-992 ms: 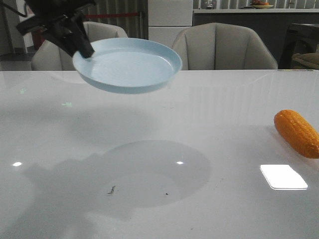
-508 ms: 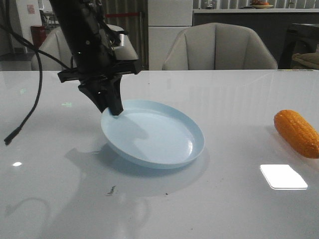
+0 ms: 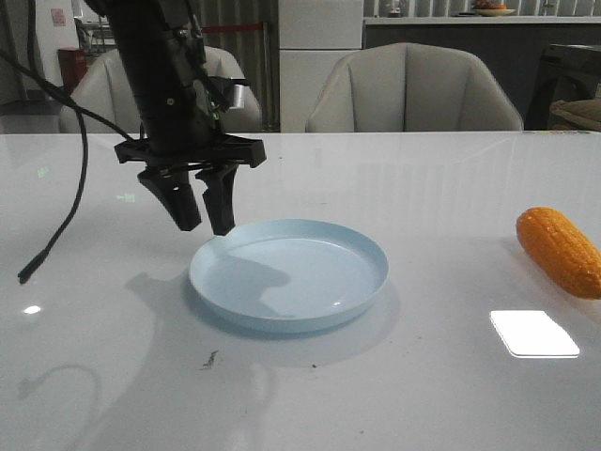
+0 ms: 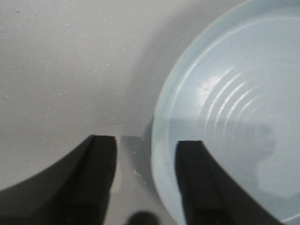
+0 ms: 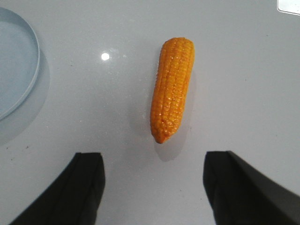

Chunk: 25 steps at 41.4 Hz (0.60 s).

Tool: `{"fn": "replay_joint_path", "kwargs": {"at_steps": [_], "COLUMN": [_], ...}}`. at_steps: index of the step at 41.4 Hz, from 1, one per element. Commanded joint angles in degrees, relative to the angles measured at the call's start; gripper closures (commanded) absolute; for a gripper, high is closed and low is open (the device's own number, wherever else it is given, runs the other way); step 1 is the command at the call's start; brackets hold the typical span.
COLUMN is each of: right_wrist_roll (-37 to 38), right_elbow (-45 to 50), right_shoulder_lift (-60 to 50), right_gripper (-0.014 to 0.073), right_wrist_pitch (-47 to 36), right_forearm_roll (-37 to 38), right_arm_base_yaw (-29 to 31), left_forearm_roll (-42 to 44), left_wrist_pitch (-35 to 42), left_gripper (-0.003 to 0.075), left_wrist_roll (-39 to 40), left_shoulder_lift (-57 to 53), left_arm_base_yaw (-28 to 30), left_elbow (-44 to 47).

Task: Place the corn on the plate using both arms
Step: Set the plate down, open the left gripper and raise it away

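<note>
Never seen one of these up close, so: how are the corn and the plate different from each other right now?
The corn is orange, bumpy and long; the plate is pale blue, smooth and round. The plate sits mid-table just below the open left gripper; the corn lies far right. The plate is wider than the corn is long. Both rest on the table, neither gripped.

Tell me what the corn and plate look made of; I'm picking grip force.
The corn looks like glossy moulded plastic: shiny orange kernel rows. The plate looks like smooth, thin pale blue plastic, with faint concentric rings and soft highlights. Neither is certain from looks alone.
</note>
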State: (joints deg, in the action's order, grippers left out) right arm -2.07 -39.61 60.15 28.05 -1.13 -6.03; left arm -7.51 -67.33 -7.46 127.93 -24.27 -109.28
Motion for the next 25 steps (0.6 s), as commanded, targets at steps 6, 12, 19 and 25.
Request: {"fn": "replay_joint_path", "kwargs": {"at_steps": [6,12,19,25], "right_wrist_roll": [-0.05,-0.05,-0.05,-0.05], "right_elbow": [-2.12,-2.12,-2.12,-2.12], "right_shoulder_lift": [-0.69,-0.69,-0.69,-0.69], "right_gripper": [0.0042,0.0042,0.0042,0.0042], "right_wrist_pitch": [-2.91,-2.53,-2.53,-2.61], "right_forearm_roll": [0.14,0.14,0.14,0.14], "right_arm_base_yaw": [0.4,0.4,0.4,0.4], "left_forearm_roll": [-1.73,-11.57,-12.21,-7.56], "left_wrist_pitch": [0.85,-1.09,-1.47,1.19], "left_gripper": [0.0088,0.0088,0.0088,0.0088], "left_wrist_roll": [-0.14,-0.14,-0.4,-0.03], "left_shoulder_lift": [-3.41,-3.41,-3.41,-3.65], "left_arm_base_yaw": [-0.5,-0.5,-0.38,-0.38], "left_elbow": [-1.91,-2.02,-2.77,-5.81]}}
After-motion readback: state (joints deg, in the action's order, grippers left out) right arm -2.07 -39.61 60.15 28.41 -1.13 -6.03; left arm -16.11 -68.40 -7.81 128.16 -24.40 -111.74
